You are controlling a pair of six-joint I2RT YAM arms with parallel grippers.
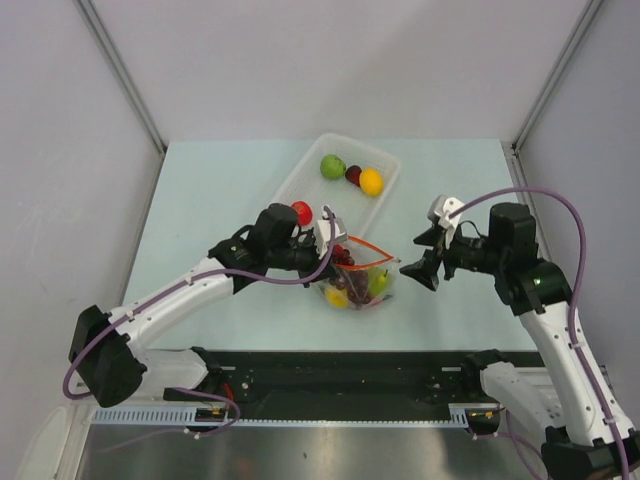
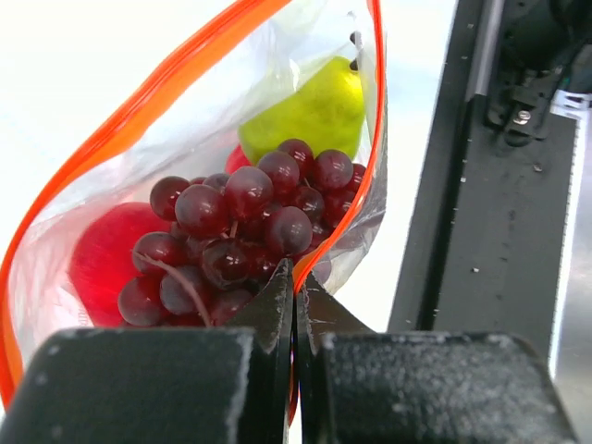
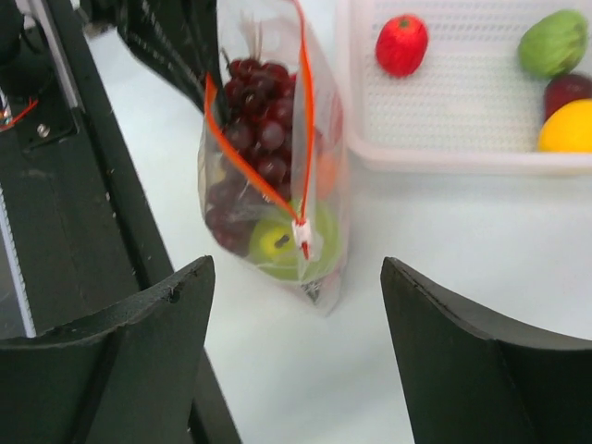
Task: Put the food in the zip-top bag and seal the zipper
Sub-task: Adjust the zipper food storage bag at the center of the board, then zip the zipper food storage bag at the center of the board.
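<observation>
1. Top view: the left gripper [image 1: 326, 236], just left of the frame's centre, is pinching shut on the zipper [image 1: 366, 244], the orange-red strip along the mouth of the zip-top bag [image 1: 362, 285]; the bag is sitting on the pale table [image 1: 220, 190] just below centre, its mouth gaping; the right gripper [image 1: 421, 255] is hanging just right of the bag, jaws spread wide, holding nothing; a white tray [image 1: 297, 182] is lying above the bag at upper centre, with a red apple [image 1: 301, 212] at its lower left end and a lime-green fruit [image 1: 332, 166], a dark red fruit [image 1: 353, 174] and an orange-yellow fruit [image 1: 371, 181] bunched at its upper right end.
2. Left wrist view: the two dark fingers [image 2: 270, 310] are meeting at bottom centre, clamping the zipper between them; inside the bag a grape bunch [image 2: 245, 227] is filling the middle, a yellow-green fruit [image 2: 310, 111] is lying above it, and a red fruit [image 2: 102, 254] is showing at lower left.
3. Right wrist view: the two fingers are standing far apart at the bottom left and bottom right, with only bare table between them; the bag is standing upright at upper centre-left, grapes on top and the yellow-green fruit at its base; a small white slider [image 3: 302, 238] is sitting at the zipper's lower end; the tray and its four fruits are occupying the upper right.
</observation>
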